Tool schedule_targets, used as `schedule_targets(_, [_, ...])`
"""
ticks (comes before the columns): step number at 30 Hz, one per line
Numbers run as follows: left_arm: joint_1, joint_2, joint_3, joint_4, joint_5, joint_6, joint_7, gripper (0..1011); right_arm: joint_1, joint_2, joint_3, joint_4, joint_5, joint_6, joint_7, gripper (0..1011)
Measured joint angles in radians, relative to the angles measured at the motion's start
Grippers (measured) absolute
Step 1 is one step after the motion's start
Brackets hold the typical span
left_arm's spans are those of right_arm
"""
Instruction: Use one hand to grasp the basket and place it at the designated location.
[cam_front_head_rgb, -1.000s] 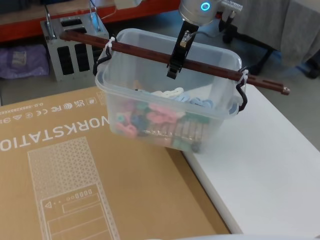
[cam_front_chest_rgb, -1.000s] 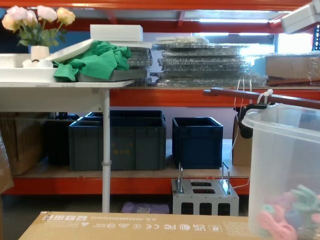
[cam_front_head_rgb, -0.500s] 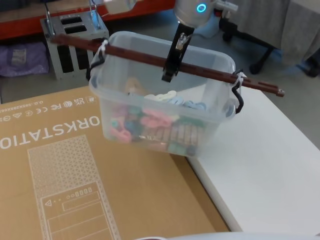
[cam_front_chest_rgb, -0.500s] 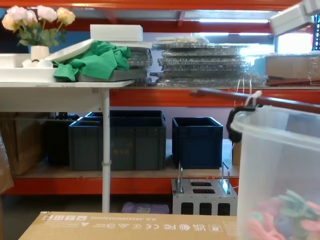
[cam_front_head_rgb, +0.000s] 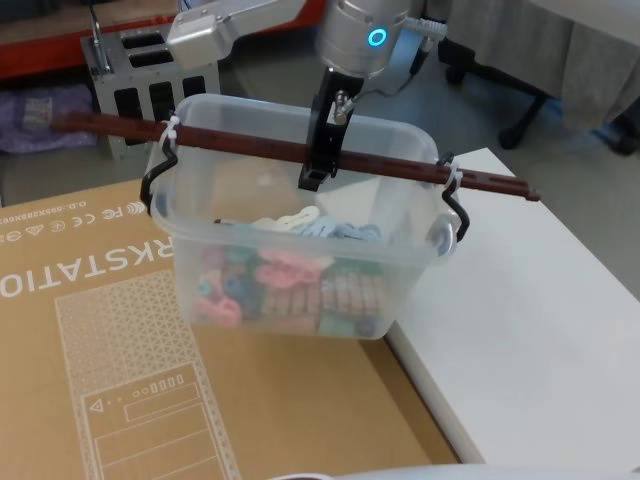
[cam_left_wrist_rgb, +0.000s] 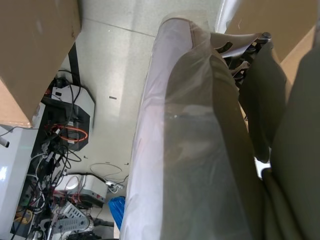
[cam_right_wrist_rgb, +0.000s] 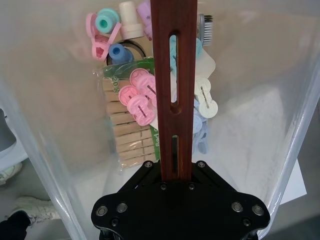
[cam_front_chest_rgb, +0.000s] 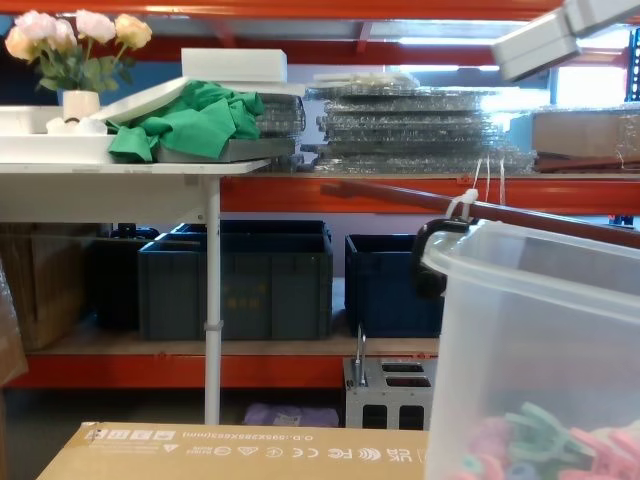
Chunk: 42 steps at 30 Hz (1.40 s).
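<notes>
I see my right gripper (cam_front_head_rgb: 314, 168) at the 12 o'clock side of the head view, its jaws clamped on the middle of the reddish-brown bar handle (cam_front_head_rgb: 230, 141); the bar goes from 9 o'clock to 3 o'clock across the top of the basket (cam_front_head_rgb: 192, 262); a white zip tie (cam_front_head_rgb: 170, 130) binds it at the 9 o'clock end; coloured pegs (cam_front_head_rgb: 285, 272) lie inside the basket; the basket is over the border between the cardboard box (cam_front_head_rgb: 120, 380), at 7 o'clock, and the white table (cam_front_head_rgb: 540, 330), at 4 o'clock; I cannot tell if its bottom touches them; a grey metal box (cam_front_head_rgb: 135, 70) stands at 11 o'clock.
</notes>
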Motion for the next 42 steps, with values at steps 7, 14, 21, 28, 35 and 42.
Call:
schedule_targets(7, [0.000,0.000,0.000,0.000,0.000,0.000,0.000,0,0.004,-0.023,-0.017,-0.010,0.008,-0.030,-0.004,0])
schedule_targets(14, [0.000,0.000,0.000,-0.001,0.000,0.000,0.000,0,0.013,-0.033,-0.033,-0.011,0.010,-0.046,-0.012,0])
schedule_targets(21, [0.000,0.000,0.000,0.000,0.000,0.000,0.000,0,0.020,-0.045,-0.047,-0.004,0.016,-0.072,-0.023,0])
schedule_targets(28, [0.000,0.000,0.000,0.000,0.000,0.000,0.000,0,0.027,-0.057,-0.064,0.004,0.026,-0.106,-0.036,0])
schedule_targets(35, [0.000,0.000,0.000,0.000,0.000,0.000,0.000,0,0.032,-0.064,-0.078,0.004,0.029,-0.143,-0.051,0])
schedule_targets(42, [0.000,0.000,0.000,0.000,0.000,0.000,0.000,0,0.037,-0.081,-0.096,-0.002,0.030,-0.194,-0.060,0])
